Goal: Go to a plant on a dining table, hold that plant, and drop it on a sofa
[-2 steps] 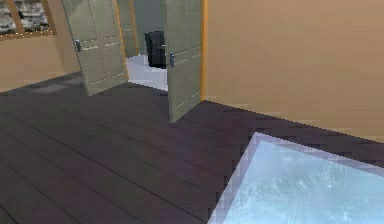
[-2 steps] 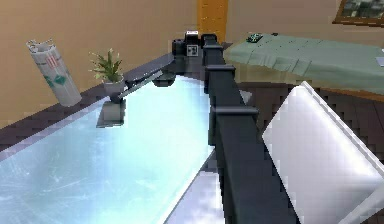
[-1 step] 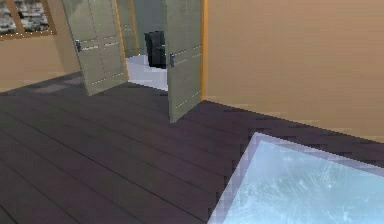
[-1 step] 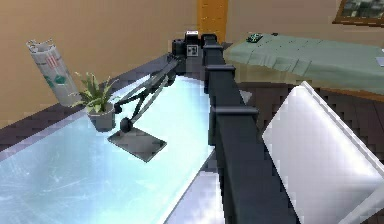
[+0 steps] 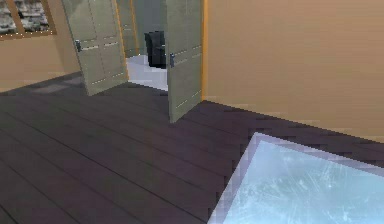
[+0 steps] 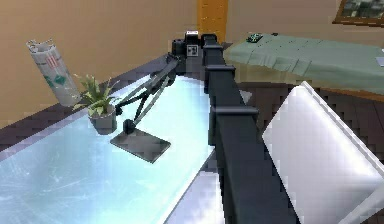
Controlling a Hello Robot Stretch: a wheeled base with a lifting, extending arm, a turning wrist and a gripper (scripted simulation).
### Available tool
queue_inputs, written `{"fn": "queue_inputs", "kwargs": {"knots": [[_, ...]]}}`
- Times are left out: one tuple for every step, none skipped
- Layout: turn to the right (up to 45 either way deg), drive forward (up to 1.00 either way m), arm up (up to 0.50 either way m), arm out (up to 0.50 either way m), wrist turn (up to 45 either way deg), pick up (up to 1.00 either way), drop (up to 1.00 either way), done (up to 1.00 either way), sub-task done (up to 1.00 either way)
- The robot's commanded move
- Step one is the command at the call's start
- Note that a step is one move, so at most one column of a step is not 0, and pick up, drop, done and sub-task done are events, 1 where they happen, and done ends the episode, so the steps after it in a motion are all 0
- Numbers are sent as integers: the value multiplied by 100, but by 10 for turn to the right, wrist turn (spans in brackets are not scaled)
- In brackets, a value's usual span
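Potted plant (image 6: 97,100) sits on the glass table (image 6: 60,175), right at the tip of the gripper (image 6: 120,113); can't tell if it's holding anything.

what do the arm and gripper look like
The arm is a dark, square bar in stepped segments. At its far end sit small white squares with black marks, then the dark gripper with two thin fingers.
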Motion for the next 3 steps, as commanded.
{"fn": "queue_inputs", "kwargs": {"knots": [[0, 0, 0, -46, 0, 0, 0, 0, 0], [-450, 0, 0, 0, 0, 0, 0, 0, 0], [-450, 0, 0, 0, 0, 0, 0, 0, 0]]}}
